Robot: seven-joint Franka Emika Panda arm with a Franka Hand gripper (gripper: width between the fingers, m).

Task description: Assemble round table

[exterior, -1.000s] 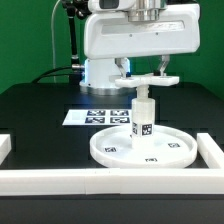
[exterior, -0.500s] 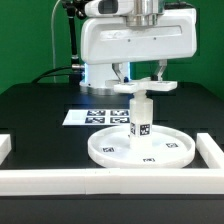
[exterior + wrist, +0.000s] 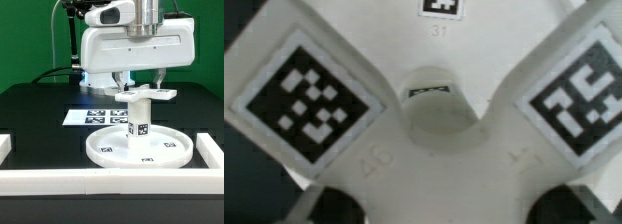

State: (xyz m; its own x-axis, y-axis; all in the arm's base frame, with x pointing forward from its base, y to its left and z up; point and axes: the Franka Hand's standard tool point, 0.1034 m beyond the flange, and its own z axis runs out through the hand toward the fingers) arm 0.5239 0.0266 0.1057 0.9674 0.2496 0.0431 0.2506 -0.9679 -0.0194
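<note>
The large rimmed round disc (image 3: 108,150) lies flat on the black table. The short cylindrical leg (image 3: 141,118) stands upright at the disc's middle, tag facing the camera. The cross-shaped base (image 3: 147,93) lies level on or just above the leg's top. My gripper (image 3: 140,80) is straight above it, one finger on each side, shut on the base. In the wrist view the base (image 3: 438,140) fills the picture, with its tags showing and the leg seen between its arms. There my gripper (image 3: 446,208) shows only as dark fingertips (image 3: 331,206) at two corners.
The marker board (image 3: 85,117) lies on the table behind the disc. White border rails run along the front (image 3: 100,181), the exterior view's right (image 3: 212,150) and left (image 3: 4,146). The robot's white base stands at the back.
My gripper has come down with the cross-shaped base, bringing it lower onto the top of the upright leg. The disc and leg have shifted slightly to the exterior view's left.
</note>
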